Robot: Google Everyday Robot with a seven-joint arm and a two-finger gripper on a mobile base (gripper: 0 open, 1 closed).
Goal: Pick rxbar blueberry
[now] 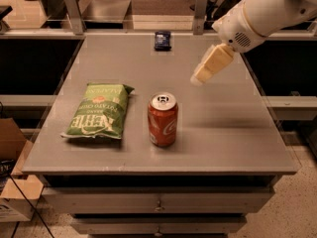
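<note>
Navy rxbar blueberry [162, 39] at 12 o'clock | gripper [200, 76] at its 4 o'clock, grasp state empty, whether open cannot tell | advice: head 10 o'clock, descend squarely.

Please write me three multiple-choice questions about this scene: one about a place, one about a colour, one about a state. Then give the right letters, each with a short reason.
1. Where does the rxbar blueberry lie?
A. near the far edge of the table
B. at the near edge
C. in a drawer

2. What colour is the soda can?
A. green
B. blue
C. red

3. How is the claw?
A. closed around the soda can
B. in the air over the table's right part, touching nothing
C. resting on the rxbar blueberry

Answers:
1 A: the dark bar lies alone near the far rim.
2 C: its side is red, under a silver top.
3 B: the claw hangs clear of the rxbar blueberry, the soda can and the chip bag.
</note>
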